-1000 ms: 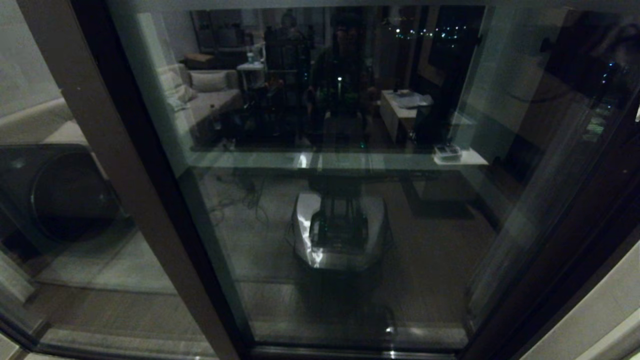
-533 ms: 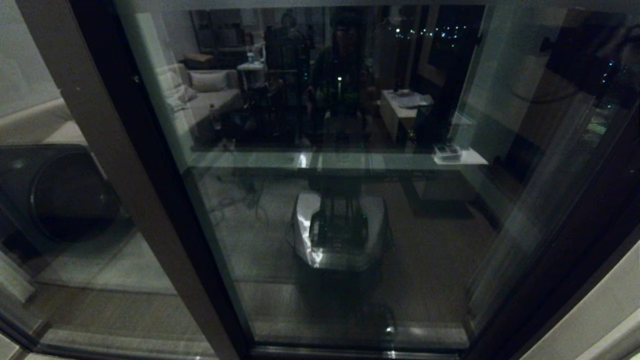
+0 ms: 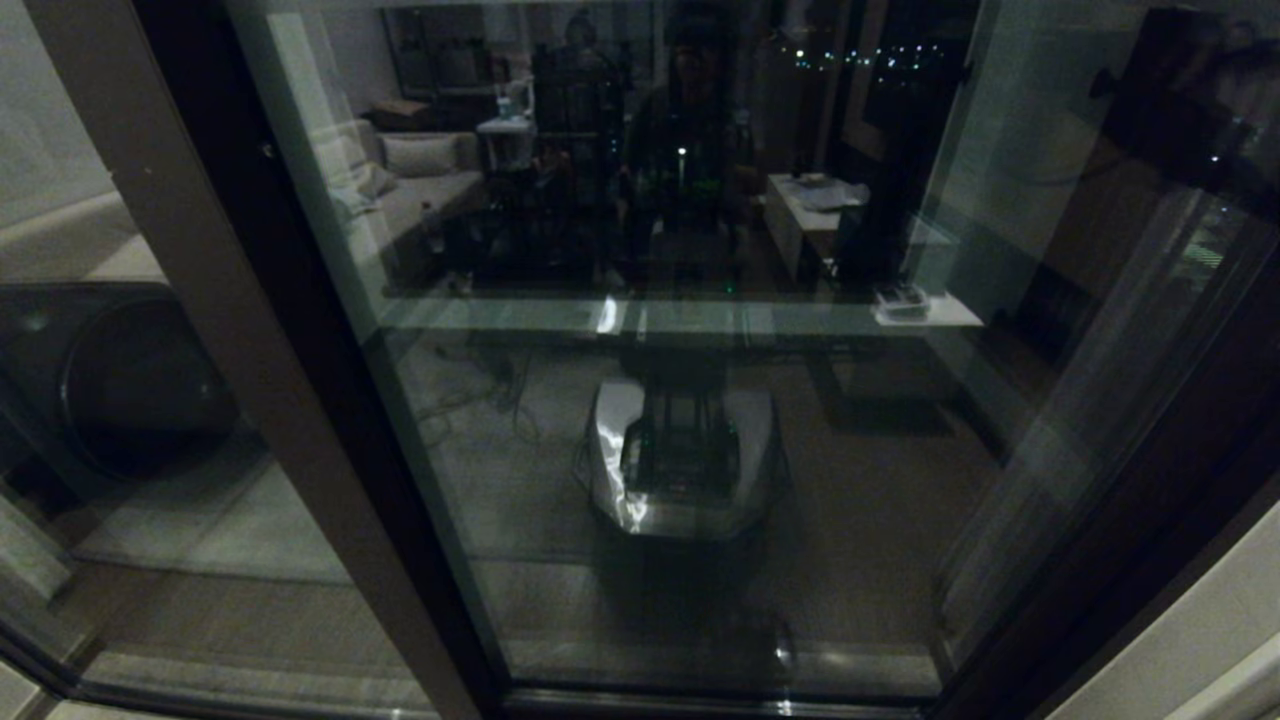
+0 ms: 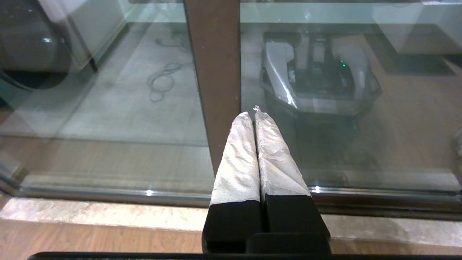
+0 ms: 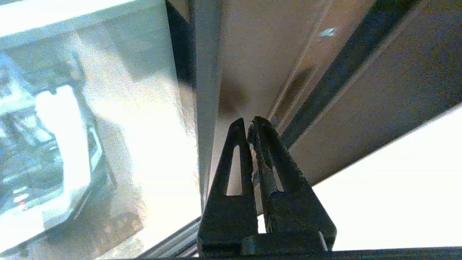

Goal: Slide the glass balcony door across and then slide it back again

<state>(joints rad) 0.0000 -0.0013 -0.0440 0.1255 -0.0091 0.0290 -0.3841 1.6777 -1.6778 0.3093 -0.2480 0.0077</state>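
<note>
Right tool (image 5: pixel 251 122) pinched together near the glass balcony door (image 5: pixel 249 72)

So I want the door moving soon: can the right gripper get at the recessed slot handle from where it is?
Probably yes: the right gripper, jaws shut, points toward the recessed slot handle on the glass balcony door, with nothing between.

The right gripper (image 5: pixel 251 124) is being held with its dark fingers (image 5: pixel 236 159) pressed together, pointing at the brown stile of the glass balcony door (image 5: pixel 249 57). A narrow recessed slot handle (image 5: pixel 297 85) is being shown just beyond the tips. The robot's base is being reflected in the glass.
</note>
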